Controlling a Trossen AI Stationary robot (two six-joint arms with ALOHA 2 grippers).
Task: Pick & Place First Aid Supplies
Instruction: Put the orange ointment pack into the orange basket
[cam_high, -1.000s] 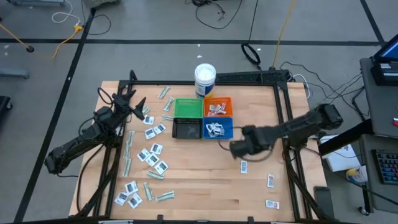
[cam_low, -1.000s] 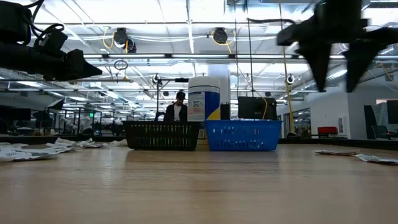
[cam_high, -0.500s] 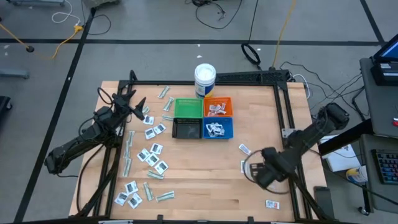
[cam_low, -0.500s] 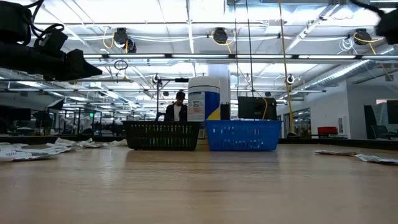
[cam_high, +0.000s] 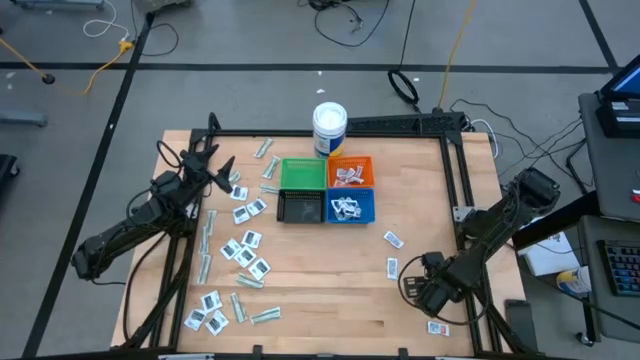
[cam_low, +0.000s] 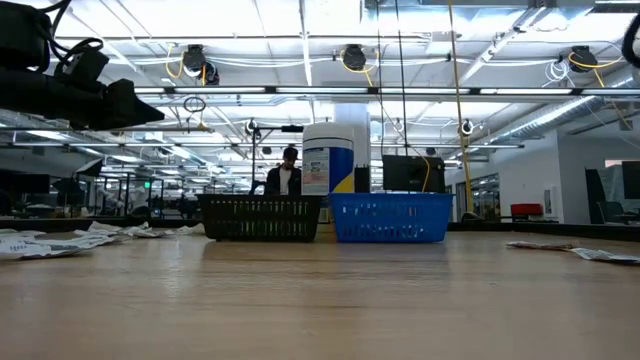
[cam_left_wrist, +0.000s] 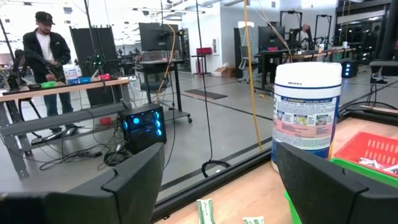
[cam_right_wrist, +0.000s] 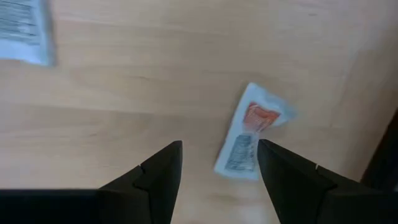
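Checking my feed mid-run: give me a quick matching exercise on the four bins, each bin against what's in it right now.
Bins:
1. green bin
2. orange bin
3. blue bin
4. black bin

Contents:
A. white packets; sits behind the blue one
B. nothing; sits beside the orange one
C. white packets; sits beside the black one
D. no packets visible; dark mesh floor

Pairs: 1-B, 2-A, 3-C, 4-D

The high camera is looking down at a slant on the whole table (cam_high: 330, 300). The low camera is sitting at tabletop level, facing across it into the room. Both are taking in the white tub (cam_high: 329, 127) and the blue bin (cam_low: 390, 217). The left wrist camera is facing level toward that tub; the right wrist camera is pointing down, close over the wood.
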